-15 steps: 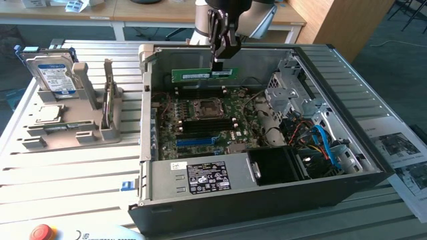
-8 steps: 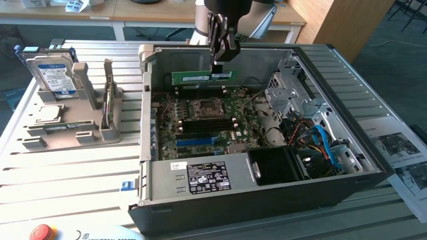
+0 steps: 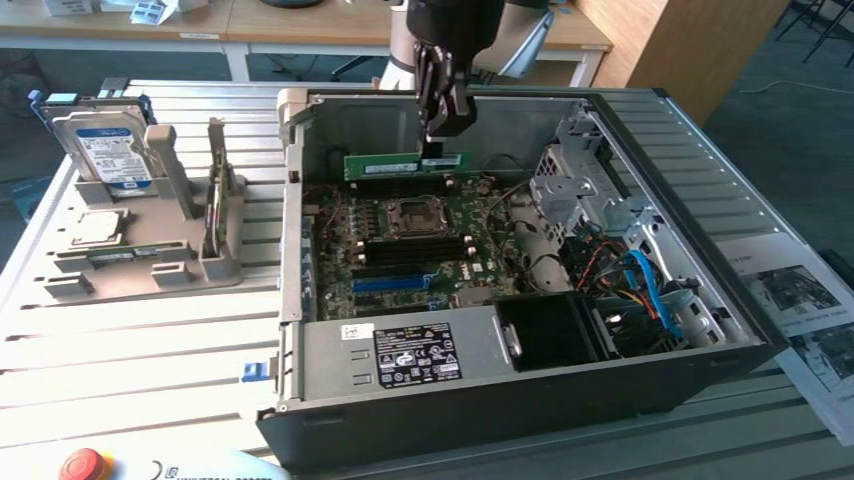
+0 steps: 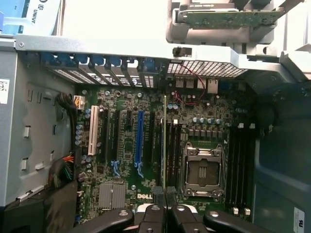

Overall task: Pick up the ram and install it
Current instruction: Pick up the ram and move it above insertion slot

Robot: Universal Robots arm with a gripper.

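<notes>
Nearest: grey power-supply box with black label (image 3: 400, 350) in front corner of open dark computer case (image 3: 601, 390). Beyond it: green motherboard (image 3: 400, 255), square silver CPU socket (image 3: 411, 217). Farther, near back wall: ram (image 3: 394, 166), long thin green circuit-board stick, held on edge above board, parallel to black slots beside socket. Black two-finger claw (image 3: 445, 135) pinched almost closed on stick's upper edge, toward exterior view's right end. Likely light and stiff but brittle, so hold long edges, clear of contacts and chips.
</notes>
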